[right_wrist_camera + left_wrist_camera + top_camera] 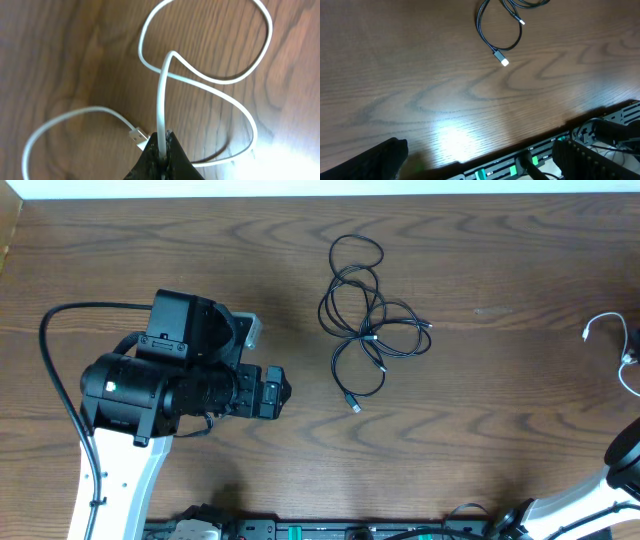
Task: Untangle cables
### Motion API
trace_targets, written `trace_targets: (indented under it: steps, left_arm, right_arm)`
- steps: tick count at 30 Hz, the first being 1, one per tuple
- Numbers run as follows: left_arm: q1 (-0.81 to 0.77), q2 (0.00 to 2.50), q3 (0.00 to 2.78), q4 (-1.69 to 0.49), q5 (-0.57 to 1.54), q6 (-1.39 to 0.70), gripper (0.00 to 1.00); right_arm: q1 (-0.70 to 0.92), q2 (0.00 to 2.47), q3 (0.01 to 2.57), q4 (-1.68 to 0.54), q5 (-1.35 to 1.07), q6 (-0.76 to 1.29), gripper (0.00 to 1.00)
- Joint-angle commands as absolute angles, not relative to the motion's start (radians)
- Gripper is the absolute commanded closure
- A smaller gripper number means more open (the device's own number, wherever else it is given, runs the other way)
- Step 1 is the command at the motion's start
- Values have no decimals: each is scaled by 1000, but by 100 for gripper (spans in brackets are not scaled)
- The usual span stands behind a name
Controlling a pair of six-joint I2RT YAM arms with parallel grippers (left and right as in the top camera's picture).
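A loose tangle of black cables lies on the wooden table at the centre back, with one plug end trailing toward the front. The left wrist view shows that plug and a black loop above it. My left gripper is open and empty, to the left of the tangle and apart from it. A white cable lies at the far right edge. My right gripper is shut on this white cable, whose loops and USB plug rest on the table.
The left arm's bulky black body covers the left middle of the table. A rail with green-lit electronics runs along the table's front edge. The right arm's base sits at the lower right corner.
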State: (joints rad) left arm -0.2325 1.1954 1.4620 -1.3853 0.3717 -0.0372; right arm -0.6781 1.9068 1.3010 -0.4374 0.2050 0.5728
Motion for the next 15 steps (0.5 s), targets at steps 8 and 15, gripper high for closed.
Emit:
trace_targets:
  steps: [8,15]
  left_arm:
    - [-231,1226,1477,-1387,381,-58,2]
    - [-233,1262,1477,-1399,381,-58,2]
  right_arm:
    - [-769,1900,1322,-305,237,583,98]
    - [-891,1900,1364,-222,199,582,98]
